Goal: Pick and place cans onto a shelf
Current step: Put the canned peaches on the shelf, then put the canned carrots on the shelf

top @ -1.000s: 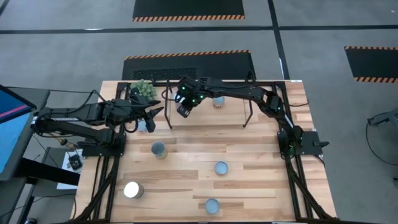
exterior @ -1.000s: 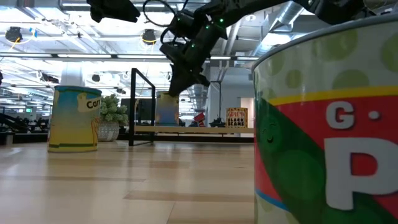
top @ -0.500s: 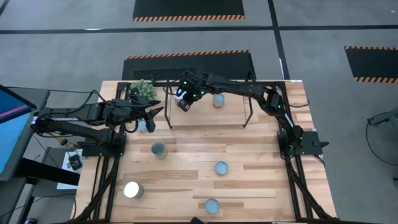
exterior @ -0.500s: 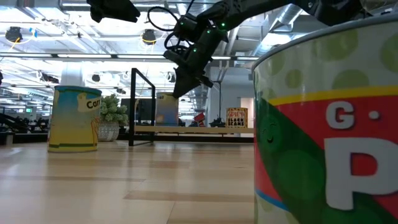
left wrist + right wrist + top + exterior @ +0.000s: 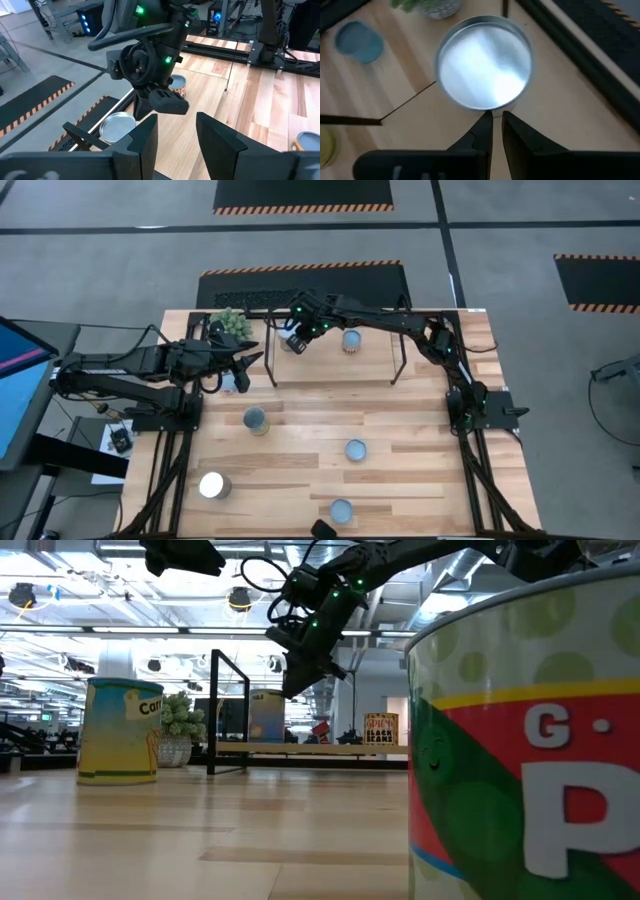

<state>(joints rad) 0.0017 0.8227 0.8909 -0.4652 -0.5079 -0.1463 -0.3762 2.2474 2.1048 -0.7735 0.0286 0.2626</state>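
Note:
A silver-topped can [image 5: 484,67] stands upright on the left end of the shelf's wood board [image 5: 375,360]. It also shows in the low view [image 5: 265,716] and the left wrist view [image 5: 117,125]. A second can [image 5: 350,340] stands on the board to its right. My right gripper [image 5: 497,116] is nearly shut, slanting down, with its tips at the first can's top rim. My left gripper [image 5: 176,131] is open and empty, left of the shelf [image 5: 250,370]. Several more cans stand on the table [image 5: 256,420] [image 5: 355,450] [image 5: 213,485] [image 5: 341,512]. My right gripper's nearly shut fingertips [image 5: 487,120] stand right at the top rim [image 5: 492,107] of the silver-topped can, coming from above at a slant. I cannot tell whether they touch it. The can stands upright on the shelf board.
A spiky green potted plant [image 5: 232,323] stands at the table's far left, beside the shelf. The shelf's black legs [image 5: 272,375] [image 5: 395,375] rise from the table. In the low view a large can [image 5: 530,740] fills the right side and a yellow can [image 5: 120,730] stands at the left.
My right gripper has gone toward the table's far edge, over the shelf's left end. My left arm has kept still.

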